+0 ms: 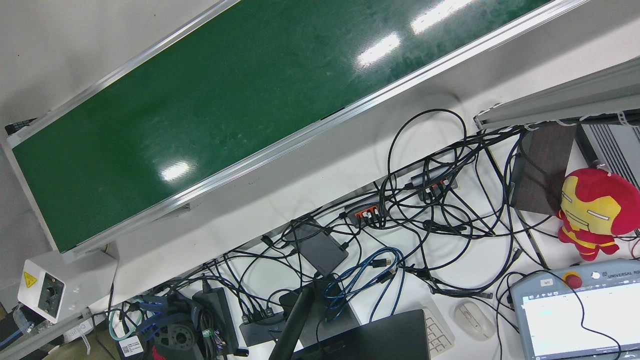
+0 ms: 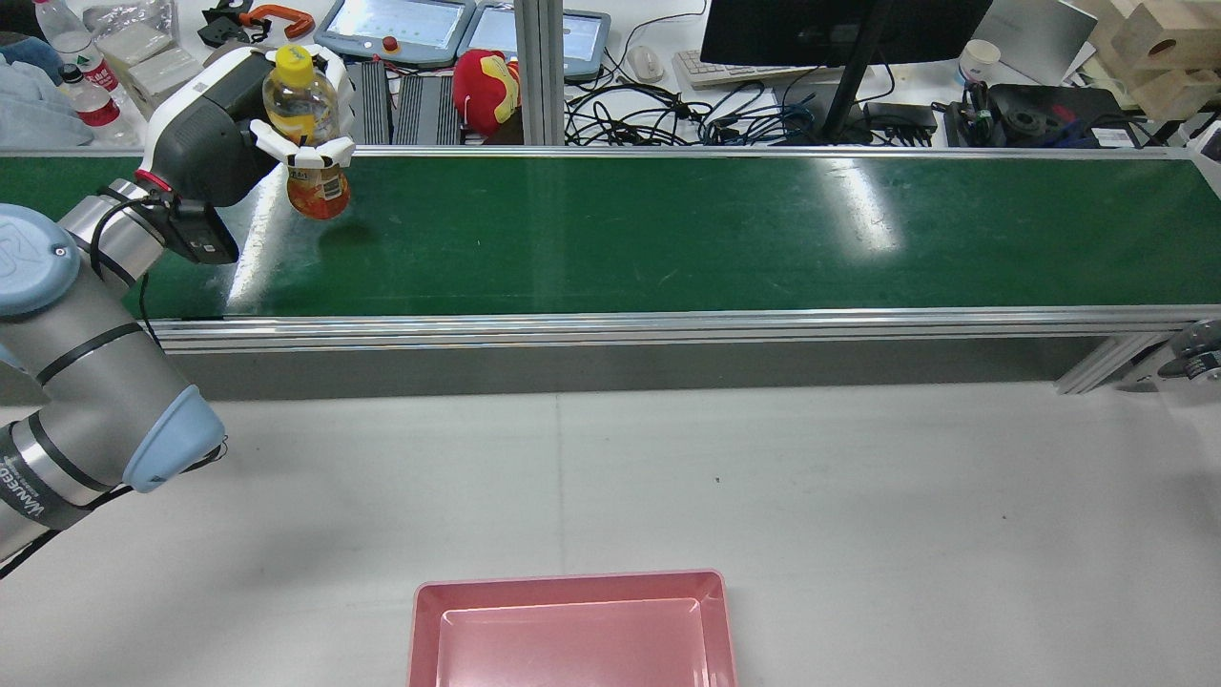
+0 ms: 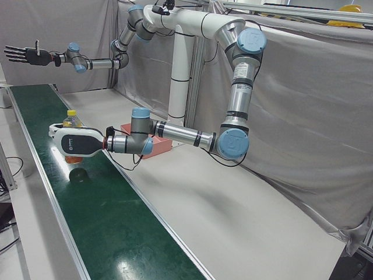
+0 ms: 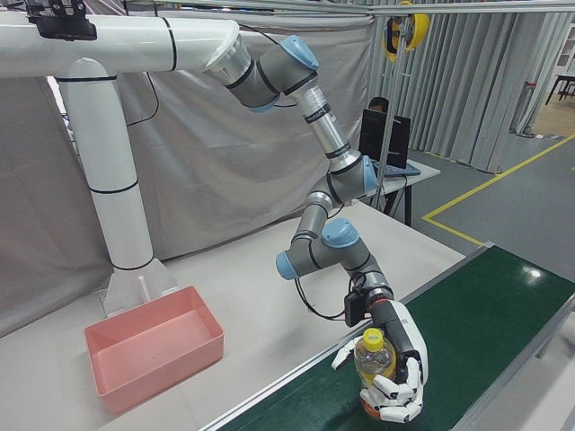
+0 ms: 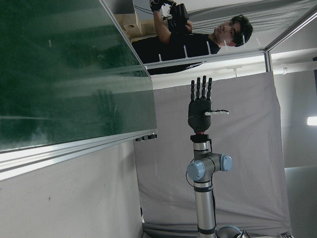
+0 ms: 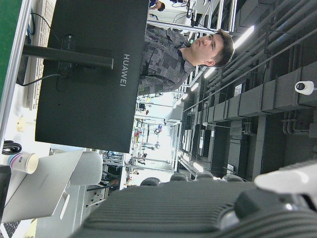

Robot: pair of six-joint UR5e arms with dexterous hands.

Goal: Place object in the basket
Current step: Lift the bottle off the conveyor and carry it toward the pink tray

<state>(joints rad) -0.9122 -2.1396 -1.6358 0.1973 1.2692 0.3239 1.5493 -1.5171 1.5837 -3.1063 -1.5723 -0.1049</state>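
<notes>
A clear bottle (image 2: 307, 129) with a yellow cap and orange label is held upright in my left hand (image 2: 224, 119), which is shut on it. It hangs a little above the left end of the green conveyor belt (image 2: 668, 229), with its shadow on the belt below. The bottle (image 4: 374, 356) and left hand (image 4: 400, 373) also show in the right-front view, and again in the left-front view, bottle (image 3: 71, 120) and hand (image 3: 74, 143). My right hand (image 3: 23, 55) is open, fingers spread, raised high; it also shows in the left hand view (image 5: 199, 106). The pink basket (image 2: 572, 590) sits in the middle of the table.
The basket (image 4: 153, 346) stands on the white table (image 2: 763, 477) between the belt and the arms' pedestal. Beyond the belt are cables (image 1: 425, 210), a monitor (image 2: 839, 29), pendants and a red plush toy (image 2: 486, 86). A person (image 5: 198, 42) stands behind the belt.
</notes>
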